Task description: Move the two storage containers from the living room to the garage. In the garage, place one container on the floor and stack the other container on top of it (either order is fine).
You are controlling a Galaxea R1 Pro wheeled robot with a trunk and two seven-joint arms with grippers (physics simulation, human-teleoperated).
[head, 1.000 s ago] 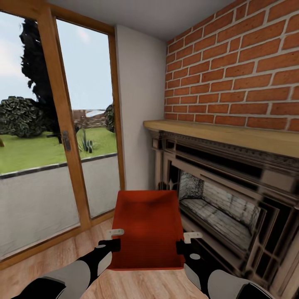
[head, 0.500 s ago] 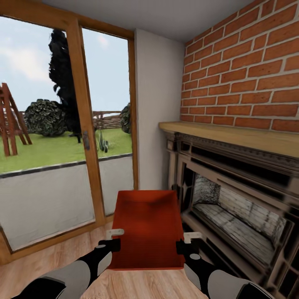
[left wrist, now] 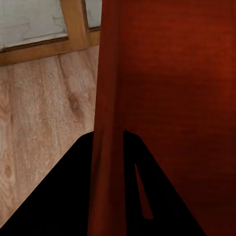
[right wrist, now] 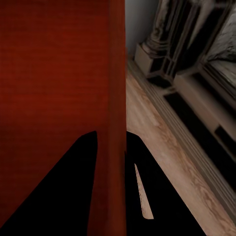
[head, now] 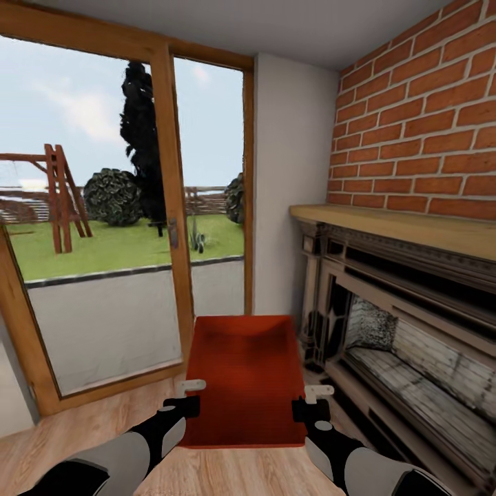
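Observation:
I carry one orange-red storage container (head: 244,375) in front of me, above the living room's wood plank floor (head: 89,420). My left gripper (head: 187,403) is shut on its left wall and my right gripper (head: 308,406) is shut on its right wall. In the left wrist view the ribbed wall (left wrist: 109,88) runs between the dark fingers (left wrist: 64,196) of the left gripper (left wrist: 108,147). The right wrist view shows the other wall (right wrist: 115,88) pinched the same way by the right gripper (right wrist: 112,147). The other container and the garage are out of view.
An ornate dark fireplace (head: 413,337) with a wooden mantel (head: 406,227) stands close on the right, under a red brick chimney (head: 427,124). A wood-framed glass door (head: 124,227) onto a garden is ahead on the left, with a white wall corner (head: 289,172) between them.
The whole view has slid right as the camera turned left, bringing more of the glass door and garden into sight. The container and both grippers keep their place in the picture.

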